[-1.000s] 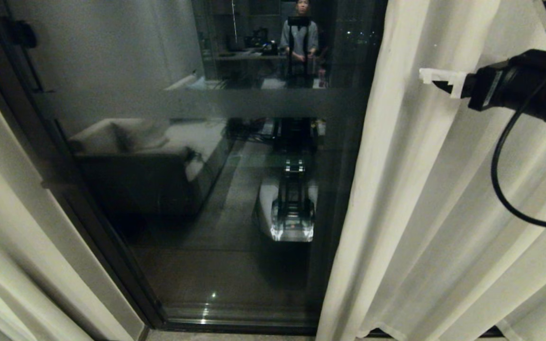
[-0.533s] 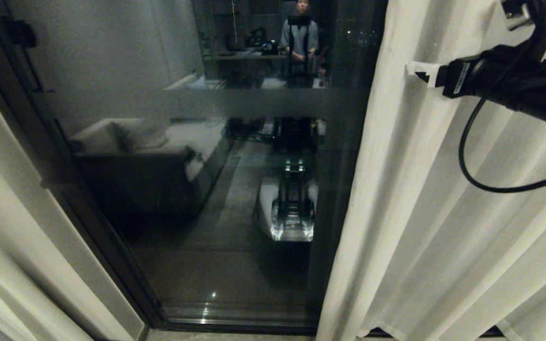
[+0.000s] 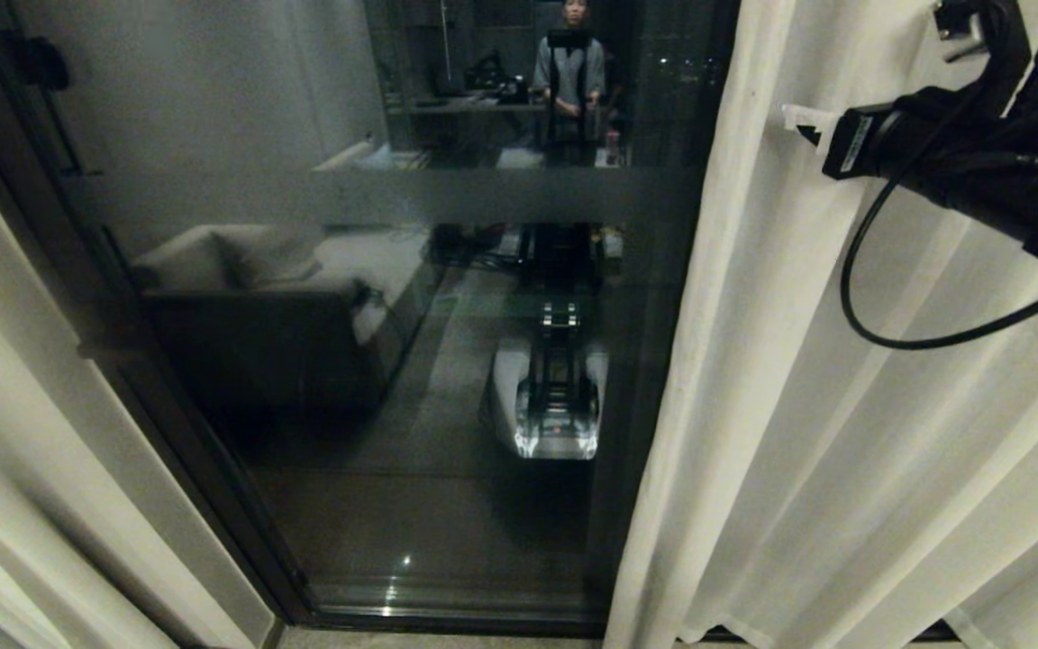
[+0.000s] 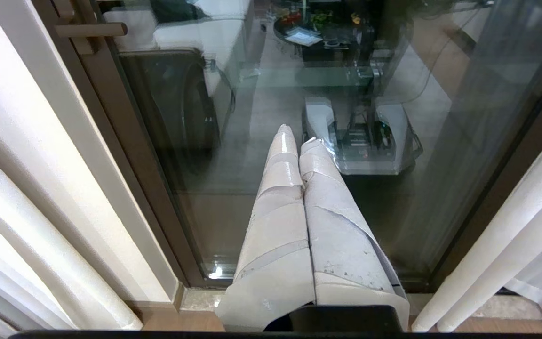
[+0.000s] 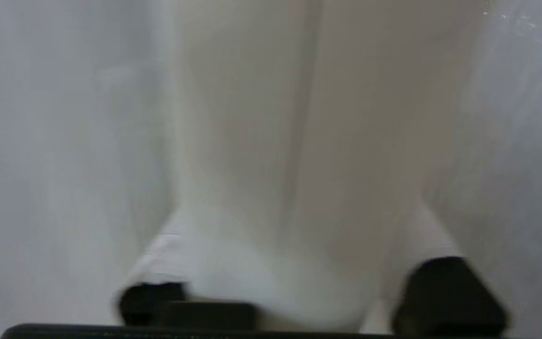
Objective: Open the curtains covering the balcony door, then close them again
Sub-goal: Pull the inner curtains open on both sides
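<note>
Two curtains (image 3: pixel 807 379) hang parted in my head view: one cream panel fills the right half of the frame, the other runs down the left edge, and the balcony door (image 3: pixel 375 297) stands bare between them, dark-framed, its glass mirroring a sofa, my own base and a person standing at top centre. My right gripper (image 3: pixel 803 122) sits in the upper right of the frame, its white tip against the right panel near that panel's inner edge; a black cable (image 3: pixel 852 288) loops below the arm. Left wrist view: my left gripper (image 4: pixel 294 136) at centre, its two white fingers (image 4: pixel 275 207) pressed together on nothing, pointing at the door glass, with curtain folds at the left edge and lower right corner. Right wrist view: blurred cream cloth fills the frame, a fold lying between my fingers; jaws partly apart, and whether they clamp that fold I cannot tell.
</note>
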